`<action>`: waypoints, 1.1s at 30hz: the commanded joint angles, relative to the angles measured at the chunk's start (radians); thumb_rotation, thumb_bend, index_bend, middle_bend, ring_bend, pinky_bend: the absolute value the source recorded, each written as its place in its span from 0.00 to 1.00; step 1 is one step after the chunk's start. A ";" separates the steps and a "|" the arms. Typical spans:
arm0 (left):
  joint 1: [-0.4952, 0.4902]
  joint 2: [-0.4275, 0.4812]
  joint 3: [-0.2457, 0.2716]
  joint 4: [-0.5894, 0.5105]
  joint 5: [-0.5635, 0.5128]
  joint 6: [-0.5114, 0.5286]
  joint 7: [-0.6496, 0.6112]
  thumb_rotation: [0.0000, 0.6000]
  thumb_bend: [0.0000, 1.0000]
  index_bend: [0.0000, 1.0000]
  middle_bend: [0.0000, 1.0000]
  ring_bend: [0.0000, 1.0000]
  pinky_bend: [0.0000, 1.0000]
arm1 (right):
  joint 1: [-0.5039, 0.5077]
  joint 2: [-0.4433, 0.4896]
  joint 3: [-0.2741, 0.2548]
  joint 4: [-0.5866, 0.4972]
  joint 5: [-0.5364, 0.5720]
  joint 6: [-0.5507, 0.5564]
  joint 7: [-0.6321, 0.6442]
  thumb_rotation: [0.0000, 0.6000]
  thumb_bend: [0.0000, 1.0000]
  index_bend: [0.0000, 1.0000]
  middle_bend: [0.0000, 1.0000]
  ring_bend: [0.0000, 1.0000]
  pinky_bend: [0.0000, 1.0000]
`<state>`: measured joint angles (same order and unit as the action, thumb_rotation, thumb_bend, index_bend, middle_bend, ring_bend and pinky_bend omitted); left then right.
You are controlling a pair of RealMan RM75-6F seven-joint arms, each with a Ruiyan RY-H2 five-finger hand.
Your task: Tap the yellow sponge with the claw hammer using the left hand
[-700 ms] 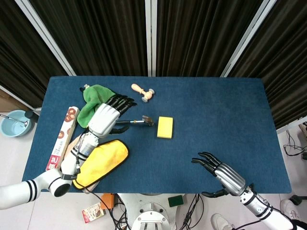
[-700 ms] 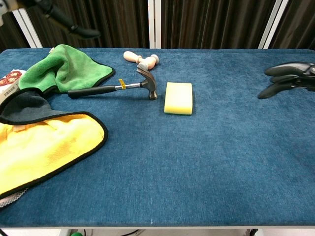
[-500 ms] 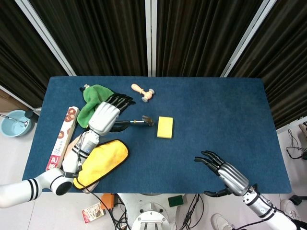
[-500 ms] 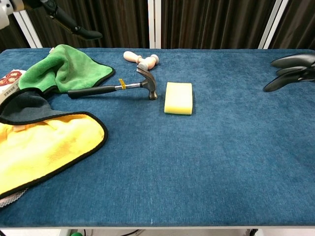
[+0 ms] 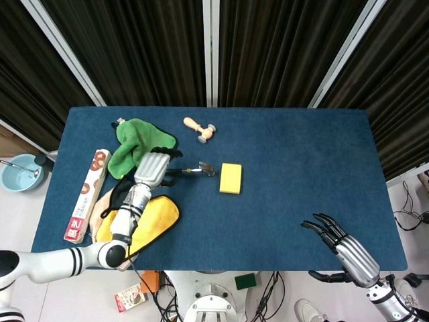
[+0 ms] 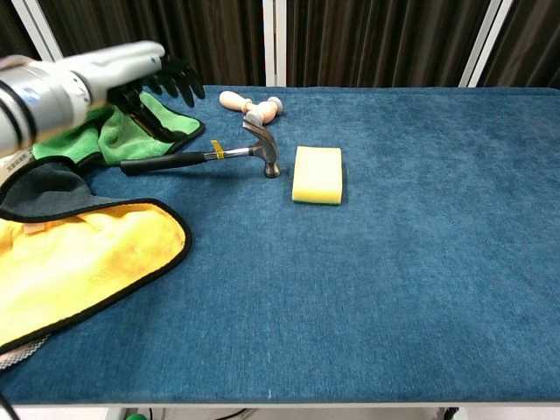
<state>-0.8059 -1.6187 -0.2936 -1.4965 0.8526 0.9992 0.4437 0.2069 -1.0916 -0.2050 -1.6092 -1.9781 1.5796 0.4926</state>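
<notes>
On the blue table (image 5: 301,154), seen from the head view, we find the hammer (image 5: 188,172) lying flat, its metal head pointing at the sponge (image 5: 230,178), which sits just beside it to the right. Our left hand (image 5: 151,169) hovers over the dark handle end, beside the green cloth (image 5: 134,142), fingers spread and holding nothing. Our right hand (image 5: 348,249) hangs off the near right corner, fingers apart, empty, well away from the work.

From the chest view, the hammer (image 6: 206,157) shows a black grip, a slim steel neck and a heavy head, so we judge it top-heavy and rigid; the rubbery grip near its far end looks the surest place to take it. The sponge (image 6: 317,174) looks soft and light, likely to give or slide under a tap. Our left hand (image 6: 131,79) reaches in above the green cloth (image 6: 83,131), fingertips pointing nearly level above the handle, not yet touching it. The yellow cloth (image 6: 79,262) lies nearer us.
</notes>
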 commanded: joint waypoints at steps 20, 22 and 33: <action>-0.189 -0.272 -0.067 0.280 -0.325 -0.017 0.218 1.00 0.29 0.32 0.31 0.23 0.27 | -0.024 -0.021 -0.003 0.063 0.050 0.020 0.058 1.00 0.13 0.07 0.15 0.00 0.00; -0.195 -0.281 -0.069 0.298 -0.336 -0.025 0.220 1.00 0.31 0.33 0.32 0.23 0.27 | -0.024 -0.022 -0.002 0.066 0.053 0.020 0.063 1.00 0.13 0.07 0.15 0.00 0.00; -0.214 -0.300 -0.064 0.341 -0.352 -0.039 0.244 1.00 0.41 0.39 0.36 0.24 0.28 | -0.020 -0.026 0.003 0.080 0.065 0.013 0.089 1.00 0.13 0.07 0.15 0.00 0.00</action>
<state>-1.0200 -1.9188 -0.3577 -1.1558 0.5010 0.9605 0.6878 0.1873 -1.1172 -0.2021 -1.5288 -1.9135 1.5924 0.5815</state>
